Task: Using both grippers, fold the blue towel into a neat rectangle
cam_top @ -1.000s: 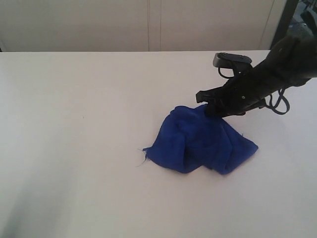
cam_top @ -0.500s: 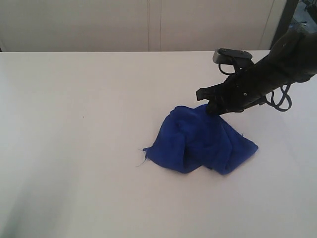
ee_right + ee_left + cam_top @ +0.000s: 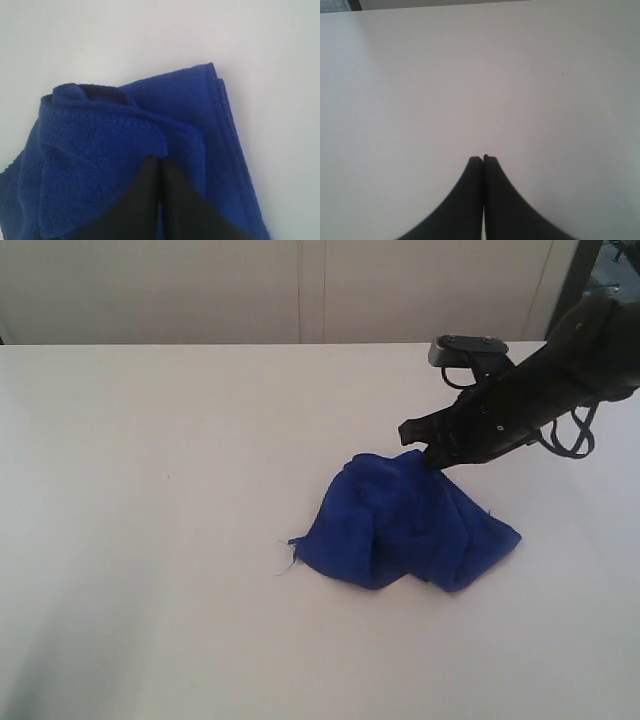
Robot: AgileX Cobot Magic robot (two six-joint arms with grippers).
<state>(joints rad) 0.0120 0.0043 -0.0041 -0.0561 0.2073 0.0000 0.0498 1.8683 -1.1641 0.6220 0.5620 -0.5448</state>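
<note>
The blue towel (image 3: 405,525) lies crumpled in a heap on the white table (image 3: 150,490), right of centre. My right gripper (image 3: 430,462) reaches down from the right to the heap's far upper edge. In the right wrist view its black jaws are pressed together, and the right gripper (image 3: 162,159) pinches a raised fold of the blue towel (image 3: 110,145) at its tips. My left gripper (image 3: 483,158) is shut with nothing in it, above bare table (image 3: 470,75). It does not show in the exterior view.
A pale wall (image 3: 300,290) runs along the table's far edge. A dark frame (image 3: 578,270) stands at the back right. Loose threads (image 3: 290,558) stick out from the towel's left corner.
The right gripper's jaws have closed on the towel's far edge, and its wrist has risen slightly. The towel heap keeps its shape and place.
</note>
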